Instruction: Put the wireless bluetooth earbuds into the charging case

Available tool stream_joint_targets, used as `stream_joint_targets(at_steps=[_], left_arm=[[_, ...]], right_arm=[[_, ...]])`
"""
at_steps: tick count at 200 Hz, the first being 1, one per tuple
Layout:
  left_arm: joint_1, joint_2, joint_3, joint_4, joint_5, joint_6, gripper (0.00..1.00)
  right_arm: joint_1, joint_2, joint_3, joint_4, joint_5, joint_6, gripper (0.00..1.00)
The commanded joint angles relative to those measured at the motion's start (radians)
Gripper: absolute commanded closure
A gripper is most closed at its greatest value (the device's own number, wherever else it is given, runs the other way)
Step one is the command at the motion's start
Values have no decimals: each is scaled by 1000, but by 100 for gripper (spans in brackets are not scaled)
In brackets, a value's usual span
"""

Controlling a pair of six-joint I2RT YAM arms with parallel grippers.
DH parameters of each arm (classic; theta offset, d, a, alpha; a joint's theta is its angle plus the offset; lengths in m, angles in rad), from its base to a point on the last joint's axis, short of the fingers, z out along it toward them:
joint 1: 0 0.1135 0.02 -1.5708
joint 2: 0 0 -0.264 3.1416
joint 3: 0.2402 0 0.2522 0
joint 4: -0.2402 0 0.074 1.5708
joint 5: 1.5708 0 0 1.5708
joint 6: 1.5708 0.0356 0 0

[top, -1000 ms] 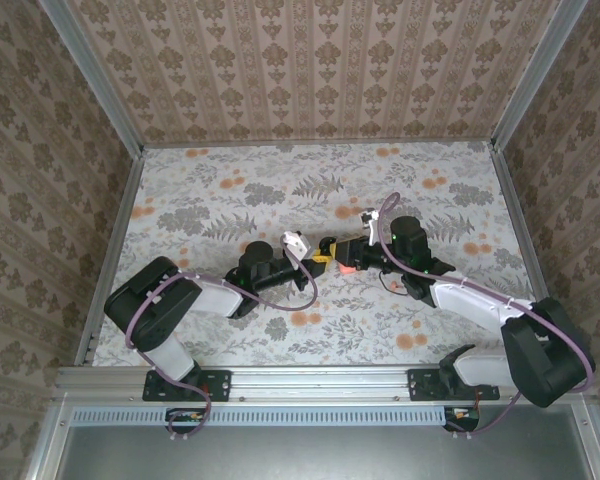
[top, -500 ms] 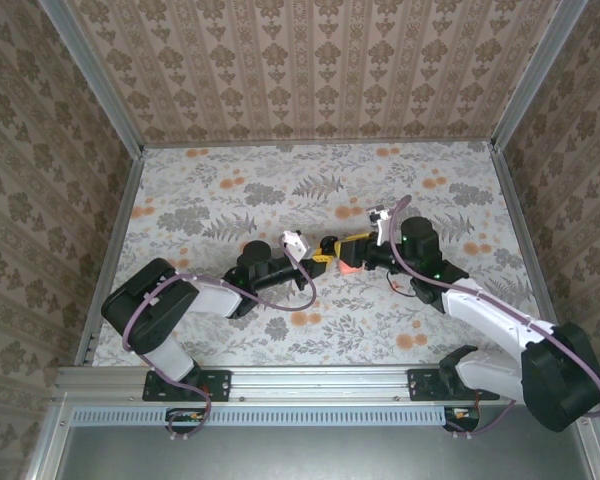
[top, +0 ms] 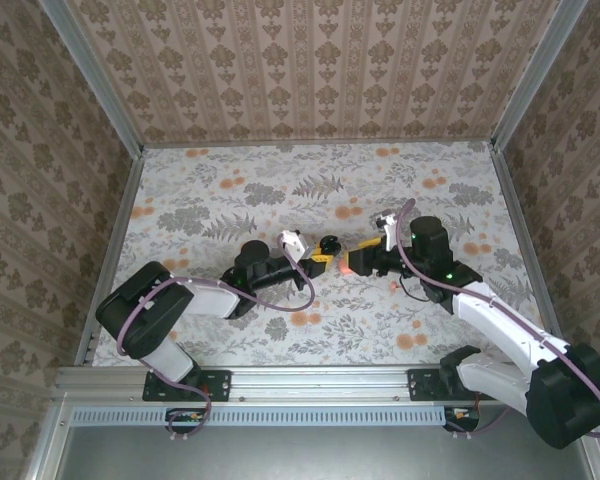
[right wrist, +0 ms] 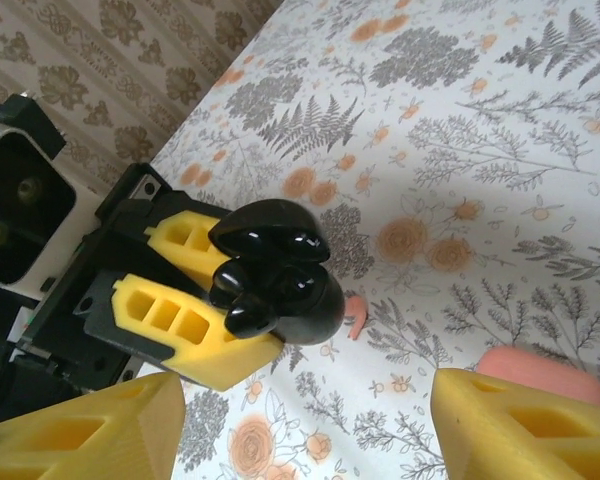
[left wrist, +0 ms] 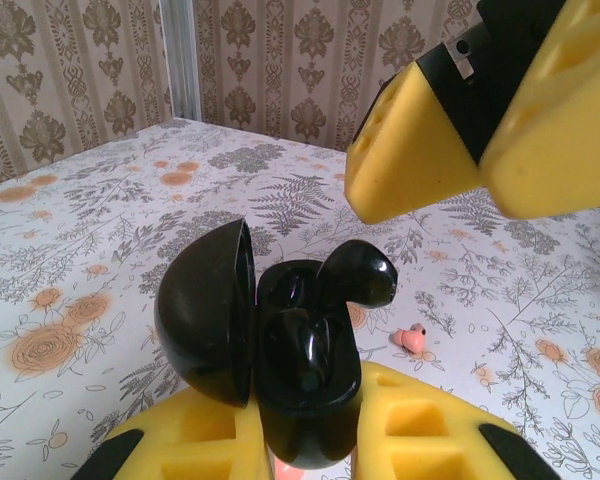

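Gripping the charging case [left wrist: 272, 352] is the job of my left gripper [top: 324, 252]. Its yellow fingers [left wrist: 420, 435] are pinched on the lower shell from both sides, and they hold the case clear of the flowered table [top: 200, 200], near the table's middle. The left arm lies low across the cloth and reaches toward the right. The right arm comes in from the opposite side, so the two grippers face each other closely.

My right gripper [right wrist: 305, 435] has its jaws spread wide with nothing between them. It hangs just beside the case without touching it.

The case is glossy black, and its lid stands open on the hinge to one side. A salmon-pink rounded object [right wrist: 536, 376] lies on the table under my right gripper, next to one of its fingers.

Two black earbuds [right wrist: 272, 284] sit in the open case. The left wrist view shows one down in its well and the other [left wrist: 356, 274] leaning up and out over the rim.

A small pink piece [left wrist: 412, 340] lies on the table just beyond the case, apart from both grippers.
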Motion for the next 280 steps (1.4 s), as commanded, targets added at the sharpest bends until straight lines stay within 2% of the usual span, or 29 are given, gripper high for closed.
stream_joint_targets(at_steps=[1,77,170,280], left_arm=[[6,-28,-5,-1,24,20,87],[4,-20,9,-9,26,17,86],[4,-24,15,-12,29,16,86],[4,-48,4,-15,26,20,86]], right_arm=[[-4,16,37,-43,-65,-24,30],[-1,81,56,40,-161,4,28],[-2,161,97,51,-127,18,29],[-4,183,106,10,-45,7,31]])
